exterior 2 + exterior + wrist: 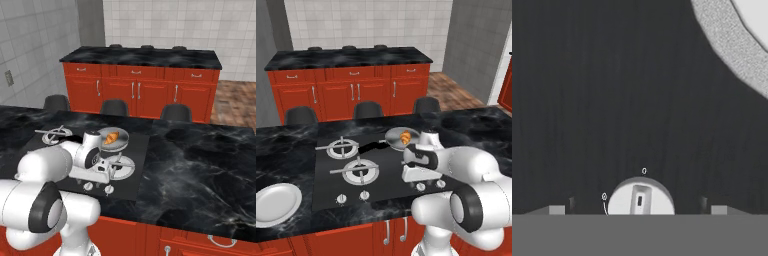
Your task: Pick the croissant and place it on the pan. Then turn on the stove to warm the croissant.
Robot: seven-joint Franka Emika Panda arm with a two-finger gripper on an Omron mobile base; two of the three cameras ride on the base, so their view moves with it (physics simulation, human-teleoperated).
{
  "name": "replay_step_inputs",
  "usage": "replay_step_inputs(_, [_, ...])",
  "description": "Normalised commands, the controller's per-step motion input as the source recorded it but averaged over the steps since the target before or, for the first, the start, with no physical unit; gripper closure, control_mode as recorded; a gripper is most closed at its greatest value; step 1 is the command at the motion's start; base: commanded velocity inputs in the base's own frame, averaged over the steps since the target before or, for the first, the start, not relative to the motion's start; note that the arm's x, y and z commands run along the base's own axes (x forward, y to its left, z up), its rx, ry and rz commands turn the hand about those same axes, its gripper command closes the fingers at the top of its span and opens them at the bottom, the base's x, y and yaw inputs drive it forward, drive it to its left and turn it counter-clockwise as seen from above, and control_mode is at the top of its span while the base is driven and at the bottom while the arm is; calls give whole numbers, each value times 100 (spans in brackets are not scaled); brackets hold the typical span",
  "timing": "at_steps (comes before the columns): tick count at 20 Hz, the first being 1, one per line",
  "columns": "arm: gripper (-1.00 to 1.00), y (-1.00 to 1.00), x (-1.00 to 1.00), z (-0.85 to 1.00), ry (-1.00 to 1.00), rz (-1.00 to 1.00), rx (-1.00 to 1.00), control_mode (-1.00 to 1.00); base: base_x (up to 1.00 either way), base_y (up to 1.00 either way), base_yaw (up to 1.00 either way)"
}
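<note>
The croissant (404, 136) (112, 137) lies in the grey pan (391, 135) (123, 135), which sits on the back right burner of the black stove (326, 182) (137, 145). My gripper (639, 210) (107, 176) points down at the stove's front edge, in front of the pan. In the hand view, a silver knob (640, 200) sits centred between the two dark fingertips (557, 210), which stand wide apart on either side of it and do not touch it. The gripper is open and holds nothing.
A white plate (276, 202) lies on the counter left of the stove. More knobs (341, 199) line the front edge. A ring burner (732, 45) sits just beyond the knob. Dark stools (367, 109) stand behind the island.
</note>
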Motion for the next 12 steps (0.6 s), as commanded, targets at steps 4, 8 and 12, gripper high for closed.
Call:
replay_step_inputs(4, [100,0,-47,-36,0,0,0,-100,0,0,0])
replay_step_inputs(8, [100,0,-38,-30,0,0,1,-100,0,0,0])
replay_step_inputs(12, [100,0,-23,-16,0,0,1,-100,0,0,0])
